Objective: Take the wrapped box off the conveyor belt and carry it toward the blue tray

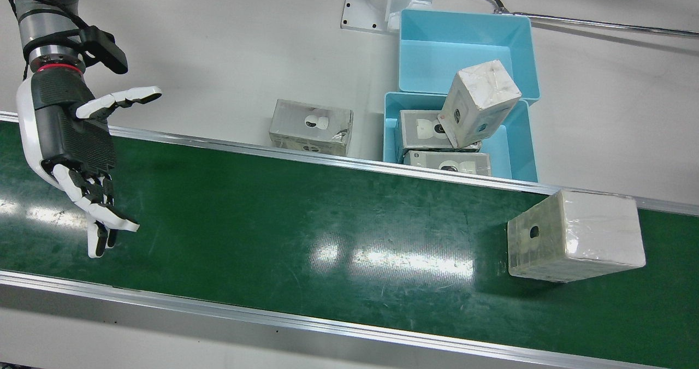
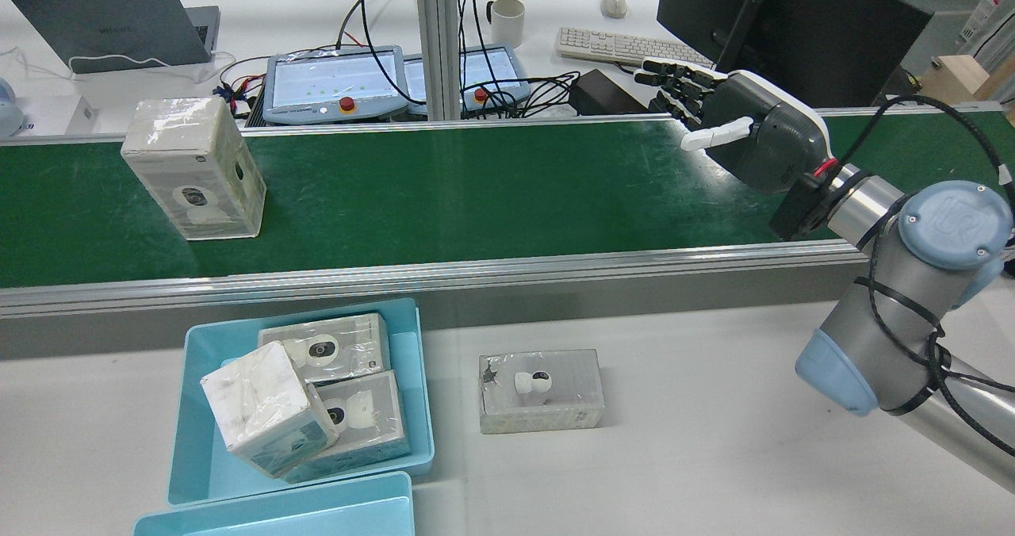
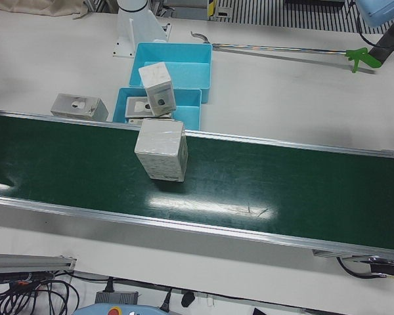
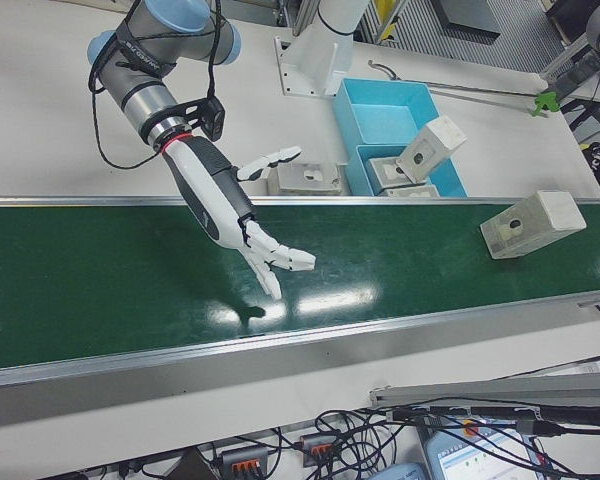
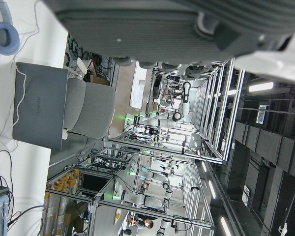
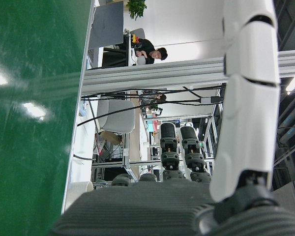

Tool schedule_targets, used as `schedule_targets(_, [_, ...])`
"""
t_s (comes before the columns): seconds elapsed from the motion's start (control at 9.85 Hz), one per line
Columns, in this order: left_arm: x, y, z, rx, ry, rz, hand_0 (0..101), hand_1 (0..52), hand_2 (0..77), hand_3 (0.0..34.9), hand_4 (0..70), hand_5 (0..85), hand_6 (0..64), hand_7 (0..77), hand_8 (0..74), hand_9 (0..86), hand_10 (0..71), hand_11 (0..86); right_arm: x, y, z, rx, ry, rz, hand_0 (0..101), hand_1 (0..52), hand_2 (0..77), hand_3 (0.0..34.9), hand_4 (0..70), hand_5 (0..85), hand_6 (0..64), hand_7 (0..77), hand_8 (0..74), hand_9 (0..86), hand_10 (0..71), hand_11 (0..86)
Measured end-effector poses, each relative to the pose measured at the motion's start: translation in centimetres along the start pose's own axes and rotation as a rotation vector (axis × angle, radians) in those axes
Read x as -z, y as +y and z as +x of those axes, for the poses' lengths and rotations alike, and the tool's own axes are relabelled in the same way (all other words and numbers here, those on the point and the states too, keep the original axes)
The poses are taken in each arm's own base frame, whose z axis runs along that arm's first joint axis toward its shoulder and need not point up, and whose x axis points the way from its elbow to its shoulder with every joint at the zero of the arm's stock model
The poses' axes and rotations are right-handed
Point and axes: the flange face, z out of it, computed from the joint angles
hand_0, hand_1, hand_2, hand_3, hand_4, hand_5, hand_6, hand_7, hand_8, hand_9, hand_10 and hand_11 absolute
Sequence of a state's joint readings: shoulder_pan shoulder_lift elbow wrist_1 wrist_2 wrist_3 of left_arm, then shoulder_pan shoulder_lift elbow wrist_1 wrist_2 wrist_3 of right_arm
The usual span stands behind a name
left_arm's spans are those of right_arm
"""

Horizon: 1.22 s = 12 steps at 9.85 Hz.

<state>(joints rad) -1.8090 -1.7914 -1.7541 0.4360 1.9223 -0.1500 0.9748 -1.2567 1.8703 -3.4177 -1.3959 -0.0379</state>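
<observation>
A wrapped box (image 1: 576, 235) stands on the green conveyor belt (image 1: 327, 221), far from my right hand (image 1: 71, 140). The rear view has the box (image 2: 194, 167) at the belt's left end and my right hand (image 2: 753, 135) over its right end. That hand is open, fingers spread, holding nothing; it hovers above the belt (image 4: 130, 290) in the right-front view too (image 4: 220, 195). A blue tray (image 1: 513, 145) beside the belt holds three wrapped boxes, one leaning on top. My left hand (image 5: 177, 24) shows only as a grey palm in its own view.
A second blue tray (image 1: 464, 47) sits behind the first. One loose wrapped box (image 1: 311, 127) lies on the white table beside the tray. A long reach tool (image 3: 361, 58) lies at the back. A monitor (image 2: 785, 21) and keyboard stand beyond the belt.
</observation>
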Motion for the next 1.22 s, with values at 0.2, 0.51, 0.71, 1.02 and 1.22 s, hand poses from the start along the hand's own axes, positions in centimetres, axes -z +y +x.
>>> schedule_targets(0.2, [0.0, 0.0, 0.0, 0.0, 0.0, 0.0, 0, 0.0, 1.1, 0.0, 0.0, 1.1, 0.0, 0.5, 0.5, 0.0, 0.5, 0.0, -0.1, 0.1, 0.0, 0.005, -0.001, -0.015, 48, 13.1, 12.0, 0.6, 17.5, 16.4, 6.5, 21.8, 0.0, 2.2, 0.0, 1.6])
schedule_targets(0.51, [0.0, 0.0, 0.0, 0.0, 0.0, 0.0, 0, 0.0, 0.5, 0.0, 0.0, 1.1, 0.0, 0.5, 0.5, 0.0, 0.5, 0.0, -0.2, 0.0, 0.1, 0.01, 0.001, -0.017, 48, 13.1, 13.6, 0.7, 19.6, 16.9, 6.5, 22.9, 0.0, 2.7, 0.5, 3.3])
schedule_targets(0.71, [0.0, 0.0, 0.0, 0.0, 0.0, 0.0, 0, 0.0, 0.5, 0.0, 0.0, 1.1, 0.0, 0.5, 0.5, 0.0, 0.5, 0.0, -0.3, -0.2, 0.4, 0.01, 0.004, -0.014, 48, 16.4, 15.3, 0.8, 19.6, 18.0, 7.6, 24.0, 0.0, 4.4, 0.5, 2.7])
schedule_targets(1.02, [0.0, 0.0, 0.0, 0.0, 0.0, 0.0, 0, 0.0, 1.1, 0.0, 0.0, 1.1, 0.0, 0.5, 0.5, 0.0, 0.5, 0.0, -1.4, 0.1, 0.9, 0.013, 0.009, -0.019, 48, 15.8, 15.8, 0.8, 19.6, 19.6, 8.2, 24.0, 0.0, 4.4, 0.5, 2.7])
schedule_targets(1.22, [0.0, 0.0, 0.0, 0.0, 0.0, 0.0, 0, 0.0, 1.1, 0.0, 0.0, 0.5, 0.0, 0.5, 0.5, 0.0, 0.5, 0.0, -3.7, 1.4, 1.9, 0.007, 0.013, -0.038, 48, 13.6, 14.7, 0.7, 19.6, 19.6, 8.7, 25.1, 0.0, 4.4, 0.5, 2.7])
